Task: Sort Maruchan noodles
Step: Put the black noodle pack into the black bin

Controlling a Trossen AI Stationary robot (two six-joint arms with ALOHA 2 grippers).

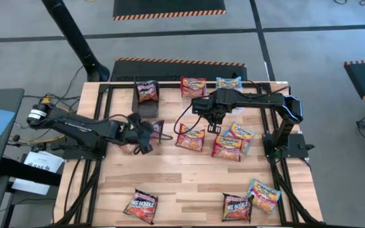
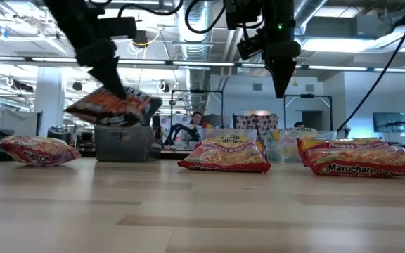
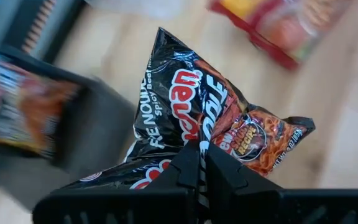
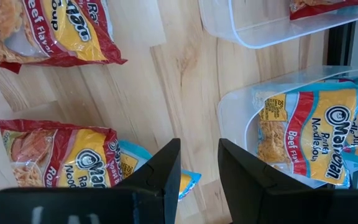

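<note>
My left gripper is shut on a black-and-red Maruchan noodles packet, held clear above the table's left half beside the black bin. That bin holds another dark packet. My right gripper hangs open over the table's middle, pointing down with nothing between its fingers. Below it lie red-yellow packets and a blue-yellow one. My left gripper pinches a crumpled part of the dark packet's wrapper between its two fingers, near one long side. The fingers slant down from the table's left. The packet is lifted clear of the table, tilted, and sticks out beyond the fingertips.
Two clear bins at the far edge hold a red-yellow packet and a blue-yellow packet. Loose packets lie near the front edge, and one lies under the left arm. Black frame rails border the table.
</note>
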